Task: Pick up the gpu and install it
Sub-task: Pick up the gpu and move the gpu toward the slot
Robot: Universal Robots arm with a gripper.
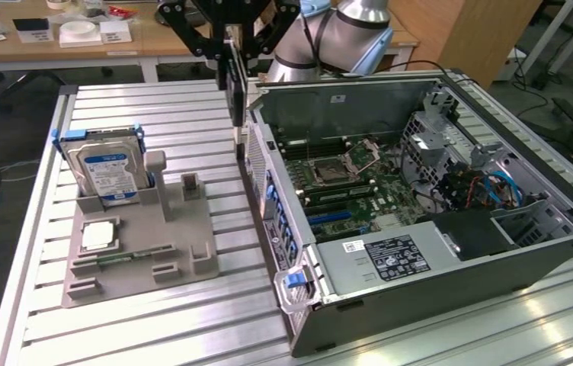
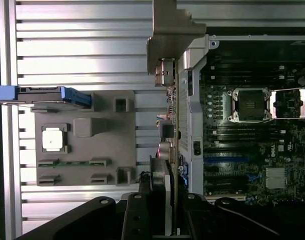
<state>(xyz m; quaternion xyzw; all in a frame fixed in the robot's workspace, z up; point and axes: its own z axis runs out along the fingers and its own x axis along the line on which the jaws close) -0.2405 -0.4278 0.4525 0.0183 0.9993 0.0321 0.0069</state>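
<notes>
The gpu (image 1: 235,91) hangs edge-on as a thin dark card, held upright by my gripper (image 1: 234,44), which is shut on its upper end. It hovers above the open computer case's (image 1: 368,103) wall on the exterior view's left, clear of the table. In the wrist view the gpu (image 2: 174,115) is a sliver with its metal bracket (image 2: 170,30) at the far end, running along the case wall beside the motherboard (image 2: 252,130). My gripper (image 2: 160,205) clamps it between dark fingers. Blue expansion slots (image 2: 227,160) lie inside the case, beside the card's line.
A grey holder tray (image 1: 134,252) on the slatted table carries a silver hard drive (image 1: 112,171) in a blue bracket, a processor chip (image 1: 98,235) and a green memory stick (image 1: 124,258). The case's power supply (image 1: 393,259) and cables (image 1: 484,191) fill its near and right parts.
</notes>
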